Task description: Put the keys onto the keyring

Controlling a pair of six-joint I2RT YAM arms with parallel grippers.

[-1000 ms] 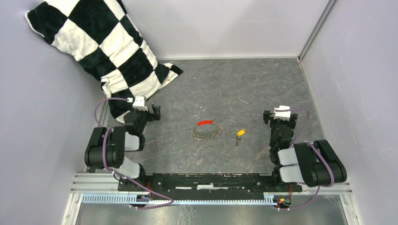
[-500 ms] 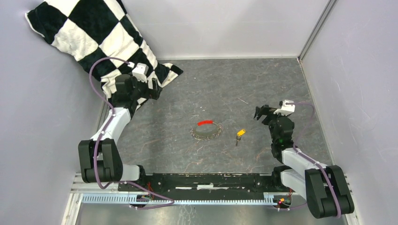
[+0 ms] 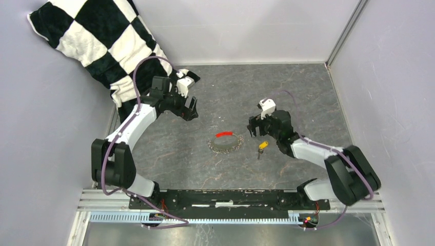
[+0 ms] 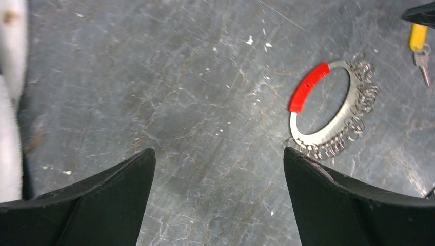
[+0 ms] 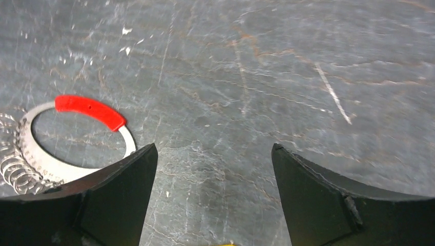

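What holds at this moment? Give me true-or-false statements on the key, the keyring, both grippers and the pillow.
1. The key lies on the table, apart from the keyring. True.
2. The left gripper is shut on the keyring. False: its fingers stand open and empty, away from the ring.
3. The right gripper is open, holding nothing. True.
4. The keyring's red sleeve is on its near arc. False: it is on the far arc.
5. The checkered pillow fills the far right corner. False: far left corner.
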